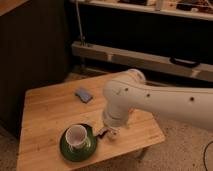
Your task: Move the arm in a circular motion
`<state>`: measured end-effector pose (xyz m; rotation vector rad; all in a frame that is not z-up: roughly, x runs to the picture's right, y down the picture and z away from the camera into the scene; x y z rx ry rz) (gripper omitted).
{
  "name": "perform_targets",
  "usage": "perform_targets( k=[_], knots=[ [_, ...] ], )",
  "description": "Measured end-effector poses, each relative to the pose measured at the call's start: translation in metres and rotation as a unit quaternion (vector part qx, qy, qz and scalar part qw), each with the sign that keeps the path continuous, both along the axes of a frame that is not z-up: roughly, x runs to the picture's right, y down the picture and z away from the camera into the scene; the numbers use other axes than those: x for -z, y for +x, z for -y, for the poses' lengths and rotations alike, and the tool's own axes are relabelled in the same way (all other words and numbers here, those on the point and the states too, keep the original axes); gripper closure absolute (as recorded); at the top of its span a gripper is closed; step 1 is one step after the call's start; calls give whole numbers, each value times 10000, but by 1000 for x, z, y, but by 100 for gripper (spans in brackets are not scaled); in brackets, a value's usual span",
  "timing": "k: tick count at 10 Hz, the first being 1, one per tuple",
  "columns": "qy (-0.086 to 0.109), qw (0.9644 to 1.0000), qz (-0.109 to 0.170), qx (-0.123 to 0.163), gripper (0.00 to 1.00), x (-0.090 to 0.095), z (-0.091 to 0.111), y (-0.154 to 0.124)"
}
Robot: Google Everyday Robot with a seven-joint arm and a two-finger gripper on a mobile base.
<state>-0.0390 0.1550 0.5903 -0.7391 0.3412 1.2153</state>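
The glossy white arm (150, 100) reaches in from the right edge across the wooden table (50, 115). It bends at a bulbous joint (122, 92) with small dark holes and turns down to a cylindrical wrist (114, 120). The gripper (106, 131) hangs at the wrist's lower end, well above the table, just right of the green plate (67, 150). The arm hides the small items that lay beside the plate.
A white cup (76, 135) stands on the green plate at the table's front. A small blue object (84, 94) lies at the table's back middle. A long metal shelf (150, 57) runs behind the table. A dark wall stands at left, and speckled floor lies at right.
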Motion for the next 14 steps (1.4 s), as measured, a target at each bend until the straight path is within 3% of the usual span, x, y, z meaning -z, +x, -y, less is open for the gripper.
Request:
perform_targets(
  k=[2, 4, 7, 10, 12, 14],
  knots=[
    [-70, 9989, 320, 321, 20, 2, 10, -46],
    [-88, 9954, 686, 667, 20, 0, 29, -102],
    [236, 9937, 809, 741, 20, -15, 71, -143],
    [518, 9956, 592, 515, 20, -44, 118, -134],
    [631, 9967, 376, 338, 20, -67, 147, -105],
    [703, 9975, 71, 77, 20, -92, 170, -58]
  ],
)
